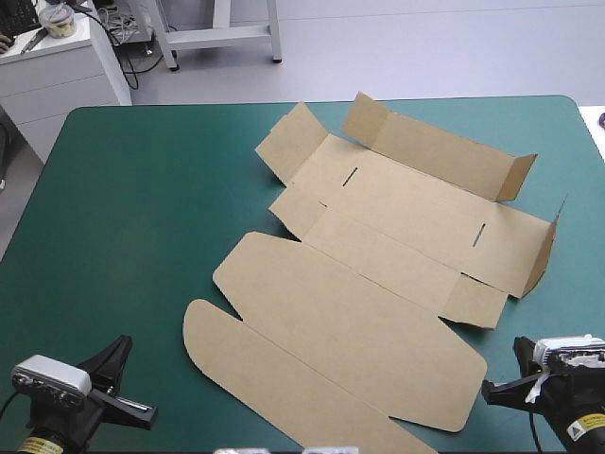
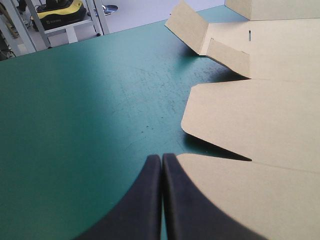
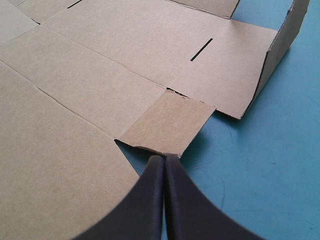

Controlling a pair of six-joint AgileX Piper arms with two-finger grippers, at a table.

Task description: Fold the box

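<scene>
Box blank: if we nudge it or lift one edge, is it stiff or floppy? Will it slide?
The box probably slides easily: it lies as a thin flat sheet on the smooth teal-green cover. Lifted by one edge, it likely hinges at its scored creases rather than staying rigid; the far flaps already stand up. Looks light.

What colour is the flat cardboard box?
The box is plain brown, seen best from the high view.

1 box (image 1: 378, 284), 2 grippers (image 2: 161, 159) (image 3: 164, 159), 1 tbl (image 1: 123, 189)

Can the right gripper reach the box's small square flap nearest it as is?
Probably yes: the flap lies right ahead of the shut right gripper, nothing between them.
</scene>
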